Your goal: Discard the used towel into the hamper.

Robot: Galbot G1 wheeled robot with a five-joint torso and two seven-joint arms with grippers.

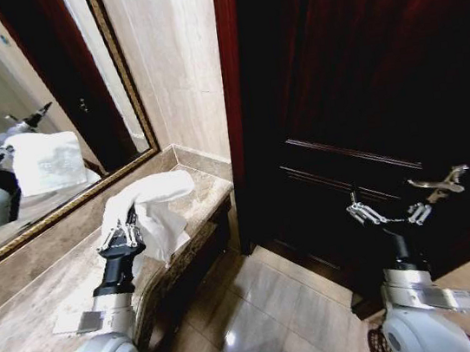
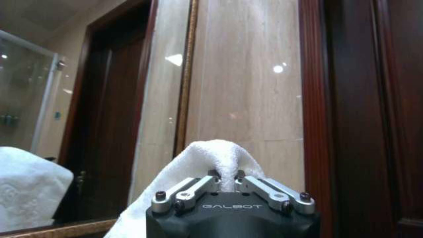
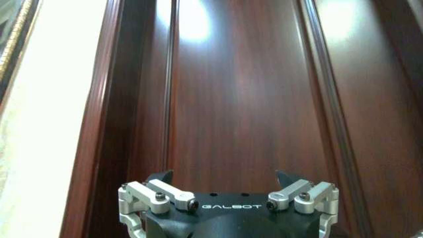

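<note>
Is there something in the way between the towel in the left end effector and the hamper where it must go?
The left end effector is shut on the white towel above the marble counter. The hamper shows at the head view's bottom edge, low beside the right arm. The counter's edge and the right arm, its end effector open, lie between them.

dark door (image 1: 359,62) close ahead, counter (image 1: 207,193) left, floor (image 1: 270,298) between open

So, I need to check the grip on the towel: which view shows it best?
The left wrist view: the left gripper is pinched shut on a fold of the white towel, seen close. The head view shows the whole towel draped from that gripper above the counter. The right wrist view faces the dark door.
</note>
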